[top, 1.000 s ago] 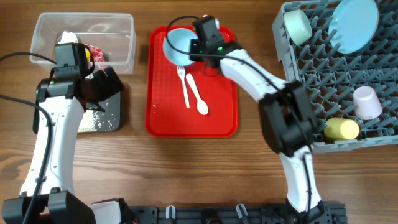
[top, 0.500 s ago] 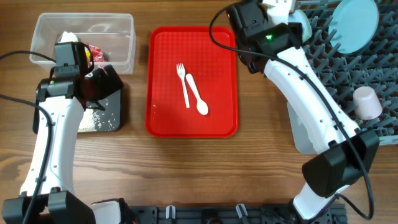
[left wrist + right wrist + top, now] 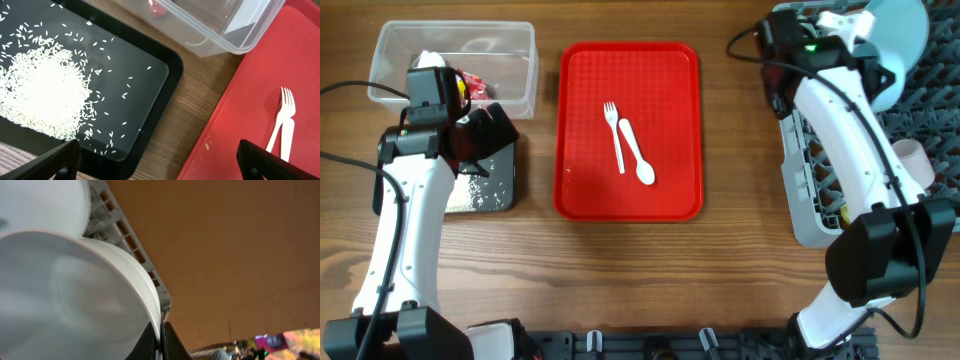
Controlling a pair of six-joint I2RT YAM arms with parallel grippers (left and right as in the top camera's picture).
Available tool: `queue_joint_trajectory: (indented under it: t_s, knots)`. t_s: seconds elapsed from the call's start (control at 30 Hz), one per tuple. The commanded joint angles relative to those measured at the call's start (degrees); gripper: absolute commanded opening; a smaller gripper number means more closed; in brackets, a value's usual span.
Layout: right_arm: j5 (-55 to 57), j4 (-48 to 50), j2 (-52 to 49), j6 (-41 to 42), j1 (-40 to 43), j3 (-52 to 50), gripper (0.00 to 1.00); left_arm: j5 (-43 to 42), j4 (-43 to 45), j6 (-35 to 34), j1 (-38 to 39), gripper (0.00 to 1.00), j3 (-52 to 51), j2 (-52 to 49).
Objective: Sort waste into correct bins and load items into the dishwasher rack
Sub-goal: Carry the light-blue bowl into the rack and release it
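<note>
Bowl first: the pale-blue bowl (image 3: pixel 75 295) is up in the air at the dishwasher rack (image 3: pixel 804 195), its thin rim pinched between the fingers of the right gripper (image 3: pixel 159 336), which is clamped tight on it. In the right wrist view the bowl sits tilted just beside the rack's grey latticed rim, with another pale dish (image 3: pixel 40 202) right behind it; which dish that is, I cannot tell.

From overhead, the right arm stretches along the rack's left edge toward the far left corner. The round plate (image 3: pixel 898 38) stands on edge in the pegs at the far side, and the pink cup (image 3: pixel 913 157) shows by the right edge.

Moving left, a broad band of bare table (image 3: pixel 740 150) runs between the rack's left rim and the red tray (image 3: pixel 670 100). The white fork (image 3: pixel 612 118) and white spoon (image 3: pixel 638 158) lie side by side near the tray's middle, well inside its raised lip.

Further left, only a narrow strip of wood separates the red tray from the black tray (image 3: pixel 160 80), where rice (image 3: pixel 42 95) is heaped with loose grains scattered toward the near edge. The clear tub (image 3: pixel 382 60) sits just beyond it.

The left gripper (image 3: pixel 160 162) hangs above the black tray's right edge, jaws spread wide, holding nothing.
</note>
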State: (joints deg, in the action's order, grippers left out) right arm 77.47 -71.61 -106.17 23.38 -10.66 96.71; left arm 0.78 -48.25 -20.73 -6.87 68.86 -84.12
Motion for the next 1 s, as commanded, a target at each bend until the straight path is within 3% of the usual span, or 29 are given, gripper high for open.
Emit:
queue_joint_trajectory:
  t_s: [0.0,0.1,0.43,0.6,0.97]
  knots:
    - [-1.0,1.6,-0.3,2.1,0.5,-0.5,0.04,0.0,0.5,-0.7,-0.2,1.00,0.5,-0.4]
    - [-1.1,4.6,-0.3,-0.3,0.5,-0.6,0.04,0.0,0.5,-0.7,-0.2,1.00,0.5,-0.4]
    - [-1.7,32.4,-0.3,-26.8,0.6,-11.9,0.04,0.0,1.2,-0.7,-0.2,1.00,0.5,-0.4]
    - [-2.5,42.1,-0.3,-34.4,1.0,-15.5,0.04,0.0,1.2,-0.7,-0.2,1.00,0.5,-0.4]
    - [-7.1,49.5,-0.5,-41.1,3.3,-16.8,0.04,0.0,1.1,-0.7,-0.2,1.00,0.5,-0.4]
